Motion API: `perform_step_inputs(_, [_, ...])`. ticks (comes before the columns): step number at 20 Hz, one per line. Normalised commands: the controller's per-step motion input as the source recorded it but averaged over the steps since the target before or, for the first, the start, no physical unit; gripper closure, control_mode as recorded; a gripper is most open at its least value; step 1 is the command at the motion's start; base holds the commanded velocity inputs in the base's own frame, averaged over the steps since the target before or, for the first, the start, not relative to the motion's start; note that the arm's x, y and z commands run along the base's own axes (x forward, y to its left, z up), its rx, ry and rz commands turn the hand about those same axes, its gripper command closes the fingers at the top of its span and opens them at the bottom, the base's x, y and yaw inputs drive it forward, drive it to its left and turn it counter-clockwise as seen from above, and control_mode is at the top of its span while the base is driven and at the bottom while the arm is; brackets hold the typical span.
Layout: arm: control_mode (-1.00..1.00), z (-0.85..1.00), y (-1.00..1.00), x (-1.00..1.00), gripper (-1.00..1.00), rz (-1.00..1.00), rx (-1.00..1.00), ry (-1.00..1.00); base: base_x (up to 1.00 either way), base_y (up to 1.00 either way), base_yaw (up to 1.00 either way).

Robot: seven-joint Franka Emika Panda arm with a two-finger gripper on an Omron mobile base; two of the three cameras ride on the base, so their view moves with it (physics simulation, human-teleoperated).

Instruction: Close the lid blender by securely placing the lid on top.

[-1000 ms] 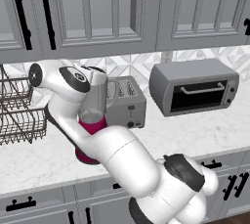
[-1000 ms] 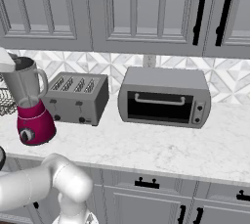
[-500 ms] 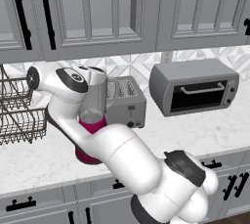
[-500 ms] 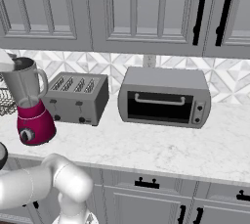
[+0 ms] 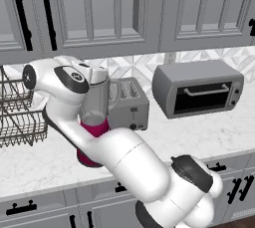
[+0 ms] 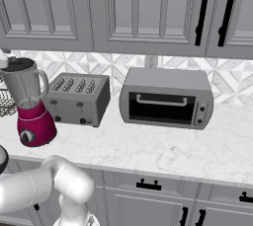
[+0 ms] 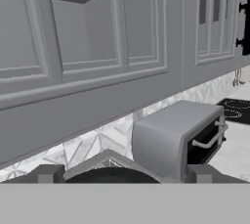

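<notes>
- Flat round black lid (image 6: 19, 63) sits on the mouth of the tall clear grey jar of the crimson-based blender (image 6: 30, 102), seen plainly in the right base view; in the left base view the jar top is hidden behind the white arm (image 5: 74, 80).
- Hand view: a dark rounded edge, likely the lid (image 7: 112, 175), lies low between the two grey finger tips (image 7: 48, 173); too little shows to be sure.
- Two-finger gripper (image 7: 122, 175): fingers stand apart on either side of that dark shape; contact with it cannot be told.
- Blender stands on the white marble counter (image 6: 163, 151), far left in the right base view, its round dark dial (image 6: 27, 135) facing out.
- Boxy silver four-slot toaster (image 6: 79, 98) just beside the blender, to its right.
- Grey toaster oven (image 6: 167, 98) farther right, near the toaster.
- Left base view adds a dark wire dish rack (image 5: 17, 115) left of the arm.
- Grey panelled upper cabinets (image 6: 128, 8) above in all three views.
</notes>
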Motion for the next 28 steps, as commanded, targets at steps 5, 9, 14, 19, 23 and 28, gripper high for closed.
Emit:
perform_step_inputs(5, [-1.0, 0.02, -0.12, -0.61, -1.0, 0.01, 0.0, -0.03, 0.0, 0.0, 0.0])
perform_step_inputs(9, [-1.0, 0.0, -0.82, -0.61, -1.0, 0.0, 0.02, 0.0, 0.0, 0.0, 0.0])
perform_step_inputs(14, [-1.0, -0.05, -1.0, -0.35, -1.0, 0.0, 0.02, 0.0, 0.0, 0.0, 0.0])
perform_step_inputs(19, [-1.0, -0.2, -0.81, -0.2, -1.0, 0.0, 0.0, -0.01, 0.0, 0.0, 0.0])
perform_step_inputs(23, [-1.0, -0.14, -0.55, -0.12, -1.0, 0.0, 0.0, 0.0, 0.0, 0.0, 0.0])
perform_step_inputs(28, [-1.0, -0.14, -0.42, -0.03, -1.0, 0.0, 0.0, 0.0, 0.0, 0.0, 0.0])
